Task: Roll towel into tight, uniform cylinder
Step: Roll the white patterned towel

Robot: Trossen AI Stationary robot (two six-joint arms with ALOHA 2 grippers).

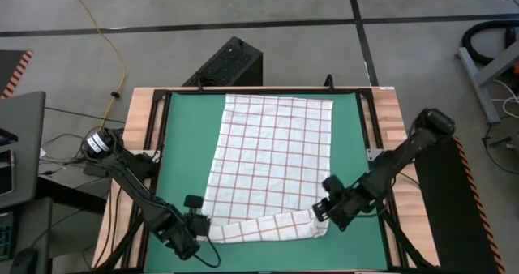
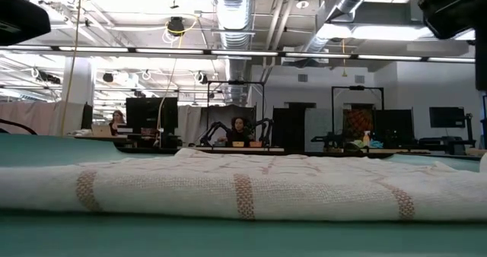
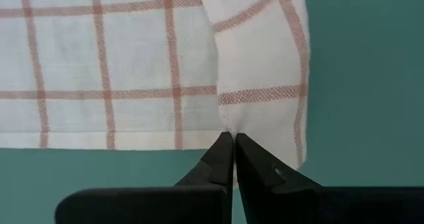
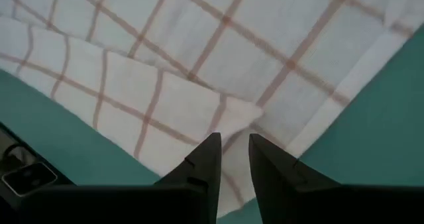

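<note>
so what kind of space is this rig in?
Looks like an open lab or workshop: exposed ceiling ducts, people at monitor desks, and the towel on a green mat workbench.

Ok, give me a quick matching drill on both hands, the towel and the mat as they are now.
Things:
1. left hand
2. right hand
3. towel
4. green mat

States:
A. lies under the cloth
B. near edge folded over once
C. fingers parted, at the fold's right corner
D. fingers shut, at the fold's left corner

Pairs: 1-D, 2-C, 3-B, 4-A
</note>
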